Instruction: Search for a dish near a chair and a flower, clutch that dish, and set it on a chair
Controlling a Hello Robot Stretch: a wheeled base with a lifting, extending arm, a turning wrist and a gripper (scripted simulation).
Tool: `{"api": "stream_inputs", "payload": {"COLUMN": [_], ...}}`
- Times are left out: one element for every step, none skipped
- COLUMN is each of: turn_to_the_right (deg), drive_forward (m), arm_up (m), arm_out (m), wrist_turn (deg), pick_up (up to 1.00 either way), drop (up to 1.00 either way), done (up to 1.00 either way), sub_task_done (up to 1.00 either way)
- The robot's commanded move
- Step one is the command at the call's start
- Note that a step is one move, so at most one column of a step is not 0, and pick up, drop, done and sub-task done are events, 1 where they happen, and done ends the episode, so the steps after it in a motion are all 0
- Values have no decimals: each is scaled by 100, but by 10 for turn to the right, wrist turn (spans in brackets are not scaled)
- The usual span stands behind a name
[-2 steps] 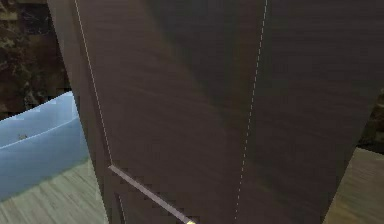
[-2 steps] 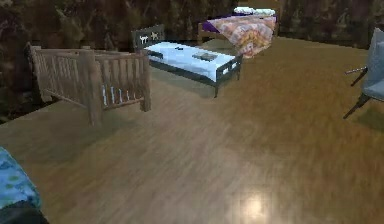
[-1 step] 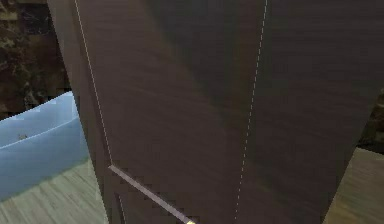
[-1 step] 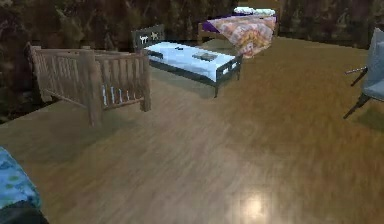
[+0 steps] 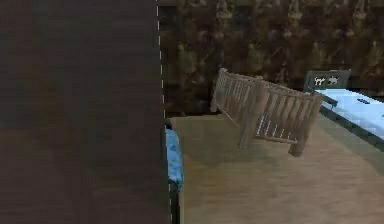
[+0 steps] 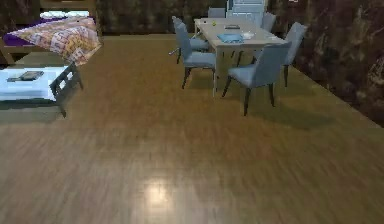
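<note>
Forward view, from the left: a dark brown panel [image 5: 80,110] stands close in front of me and covers that whole side, with a thin blue strip [image 5: 174,155] at its lower right edge. Past it, a wooden railing [image 5: 265,108] stands on the wood floor in front of a dark patterned wall [image 5: 260,35]. At the far right a pale top [image 5: 352,103] pokes in, with a small dark board [image 5: 326,78] behind it. Over to the arm side view, left again: a low surface [image 6: 50,88] with a white top and dark frame carries a small dark thing [image 6: 27,75]. Behind it is a bed [image 6: 65,38] under a patterned quilt. Then comes a wide run of bare floor [image 6: 180,150]. Up at the right of middle is the surface [image 6: 250,42], ringed by grey-blue chairs: one on its left [image 6: 195,52], one at the near corner [image 6: 262,70], one on the right [image 6: 295,40]. And there it is, the dish [image 6: 231,37], flat and bluish, lying on the surface among those chairs. A small yellowish blob [image 6: 213,13] sits at the far end, too small to name. How my gripper stands, I cannot tell.
</note>
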Motion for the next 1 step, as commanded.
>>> {"api": "stream_inputs", "payload": {"turn_to_the_right": [450], "drive_forward": [0], "arm_up": [0], "arm_out": [0], "wrist_turn": [0], "pick_up": [0], "drop": [0], "done": [0], "sub_task_done": [0]}}
